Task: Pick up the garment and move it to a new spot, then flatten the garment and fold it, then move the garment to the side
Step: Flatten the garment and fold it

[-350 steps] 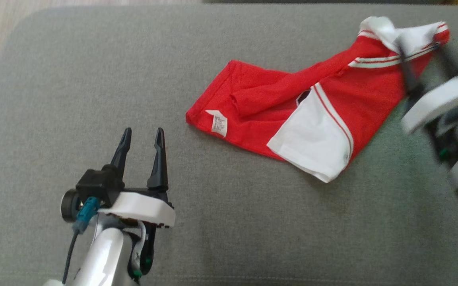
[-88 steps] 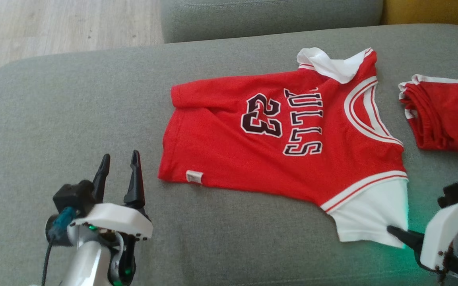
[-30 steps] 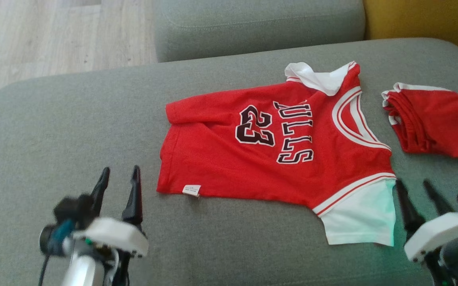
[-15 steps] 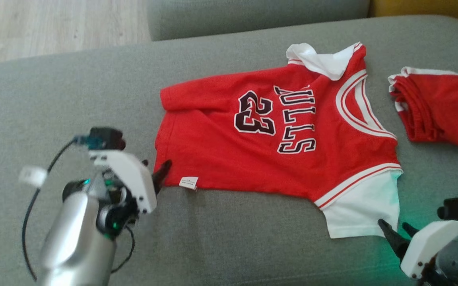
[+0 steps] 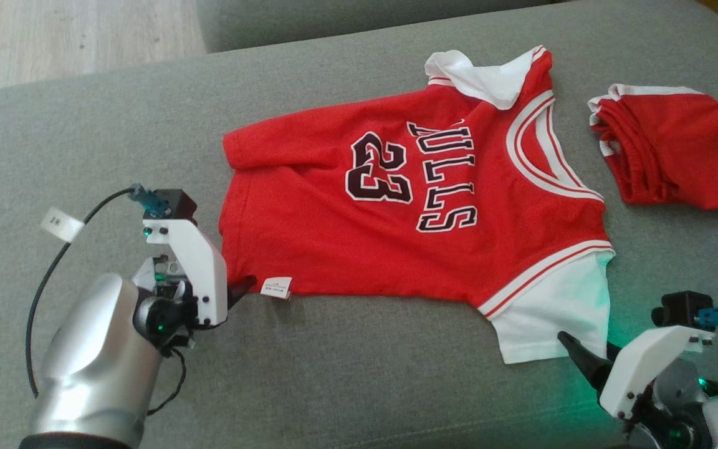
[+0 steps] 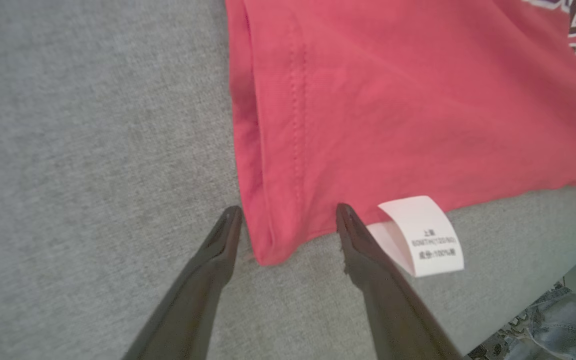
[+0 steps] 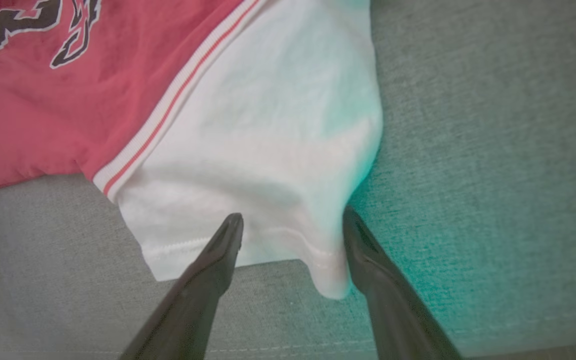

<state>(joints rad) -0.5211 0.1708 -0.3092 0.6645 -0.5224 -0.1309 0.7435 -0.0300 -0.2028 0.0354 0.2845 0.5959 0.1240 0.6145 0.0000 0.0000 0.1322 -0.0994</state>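
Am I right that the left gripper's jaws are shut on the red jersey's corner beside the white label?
Not quite: the left wrist view shows the left gripper with jaws open, straddling the red jersey's corner beside the white label.

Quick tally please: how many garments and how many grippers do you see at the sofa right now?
Garments: 2, the spread jersey and a second red garment beside it.
Grippers: 2, the left gripper at the jersey's hem corner, the right gripper at its white sleeve, both open.
Total: 4.
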